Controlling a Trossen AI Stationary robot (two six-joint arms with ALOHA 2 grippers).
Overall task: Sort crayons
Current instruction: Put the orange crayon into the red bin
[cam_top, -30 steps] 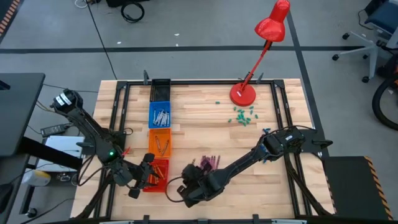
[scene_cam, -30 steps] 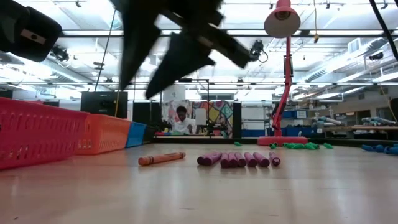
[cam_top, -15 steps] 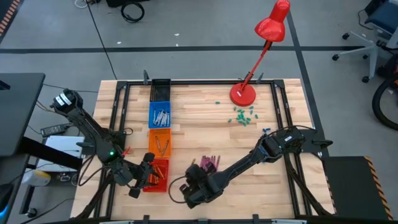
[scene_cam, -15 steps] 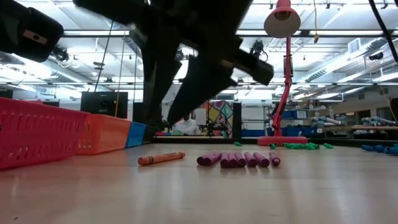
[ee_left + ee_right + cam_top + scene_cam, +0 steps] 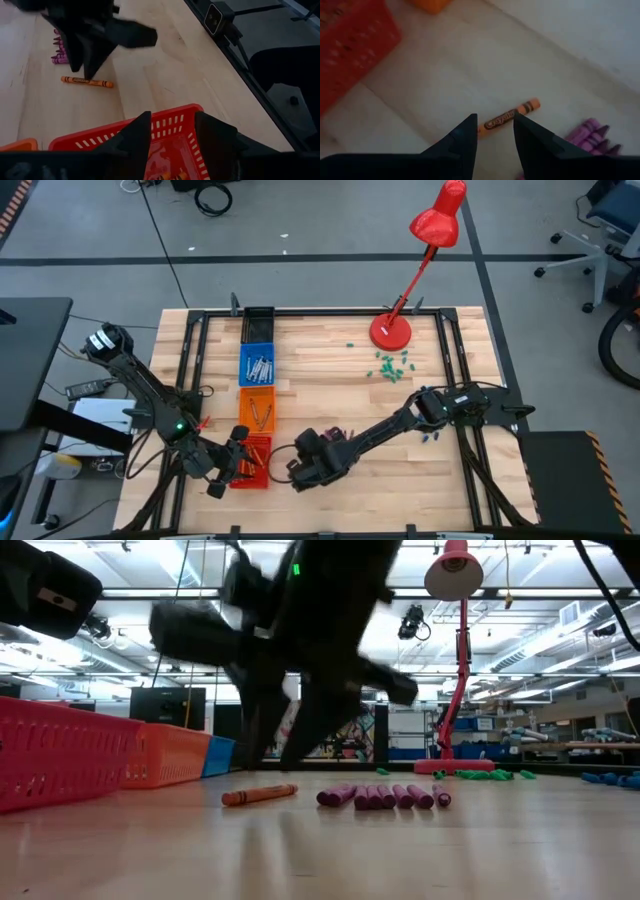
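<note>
Partly sorted: crayons already lie in the blue bin [image 5: 257, 364], orange bin [image 5: 258, 412] and red bin [image 5: 256, 458], while one orange crayon [image 5: 510, 117] and the magenta crayons [image 5: 385, 796] remain on the bench [image 5: 340, 380]; right gripper [image 5: 495, 131] hovers jaws spread over the orange one, left gripper [image 5: 172, 132] spread, empty above the red bin.

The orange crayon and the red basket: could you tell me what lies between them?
Only bare wood; the left wrist view shows orange crayon apart from red basket.
</note>
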